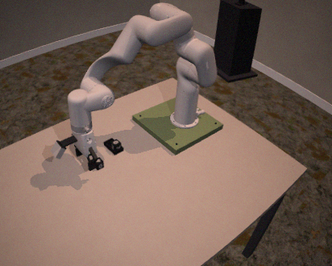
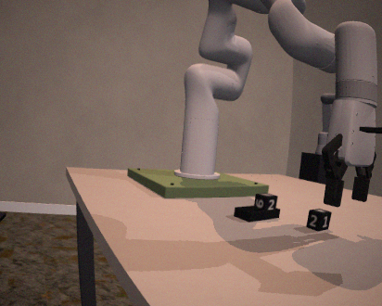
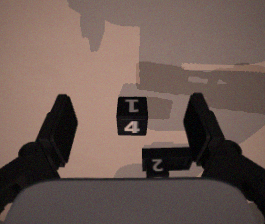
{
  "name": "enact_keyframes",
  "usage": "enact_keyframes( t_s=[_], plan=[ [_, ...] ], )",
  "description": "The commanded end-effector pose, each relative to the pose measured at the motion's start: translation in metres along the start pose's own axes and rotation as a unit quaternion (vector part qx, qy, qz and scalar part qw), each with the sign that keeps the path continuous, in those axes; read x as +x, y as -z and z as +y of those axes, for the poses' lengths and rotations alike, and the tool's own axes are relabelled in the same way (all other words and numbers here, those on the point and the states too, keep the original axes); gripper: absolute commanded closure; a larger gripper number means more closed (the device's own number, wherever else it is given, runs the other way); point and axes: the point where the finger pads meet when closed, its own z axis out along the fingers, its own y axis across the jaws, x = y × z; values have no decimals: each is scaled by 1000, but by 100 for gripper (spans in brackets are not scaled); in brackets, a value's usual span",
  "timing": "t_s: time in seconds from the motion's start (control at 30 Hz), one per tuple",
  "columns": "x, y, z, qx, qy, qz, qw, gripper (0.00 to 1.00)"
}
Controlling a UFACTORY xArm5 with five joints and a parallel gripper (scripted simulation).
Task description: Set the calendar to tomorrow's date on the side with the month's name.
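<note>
A loose black number cube (image 1: 97, 164) (image 2: 319, 219) (image 3: 131, 116) lies on the table, apart from the tray. It shows 2 and 1 in the exterior view, and 1 and 4 in the wrist view. The low black tray (image 1: 109, 143) (image 2: 247, 213) (image 3: 181, 156) lies flat a short way off. It holds the other cube (image 1: 117, 144) (image 2: 266, 202) (image 3: 156, 165), which shows a 2 beside a 6 or 9. My gripper (image 1: 86, 156) (image 2: 347, 195) (image 3: 130, 107) is open and empty. It hangs a little above the loose cube, with a finger on each side of it in the wrist view. No month name is visible.
The arm's green base plate (image 1: 198, 133) (image 2: 233, 187) lies at the back of the table. The table's near edge (image 2: 94, 213) runs along the left. A dark cabinet (image 1: 236, 36) stands on the floor beyond the table.
</note>
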Motion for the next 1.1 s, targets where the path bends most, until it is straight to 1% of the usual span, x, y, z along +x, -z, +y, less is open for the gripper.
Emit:
enact_keyframes(
  t_s=[0.0, 0.07, 0.17, 0.23, 0.37, 0.43, 0.57, 0.8, 0.87, 1.03, 1.07],
  plan=[
    [-1, 2, 1, 0, 59, 2, 998, 0],
    [-1, 2, 1, 0, 59, 2, 998, 0],
    [-3, 3, 2, 0, 109, 2, 994, 0],
    [-8, 3, 4, 0, 113, 2, 994, 0],
    [-9, 3, 4, 0, 126, 2, 992, 0],
    [-11, 3, 5, 0, 157, 2, 988, 0],
    [-14, 4, 6, 0, 227, 2, 974, 0],
    [-19, 4, 8, 0, 234, 2, 972, 0],
    [-20, 4, 9, 0, 256, 2, 967, 0],
    [-24, 4, 10, -1, 341, 2, 940, 0],
    [-27, 5, 11, -1, 344, 2, 939, 0]
  ],
)
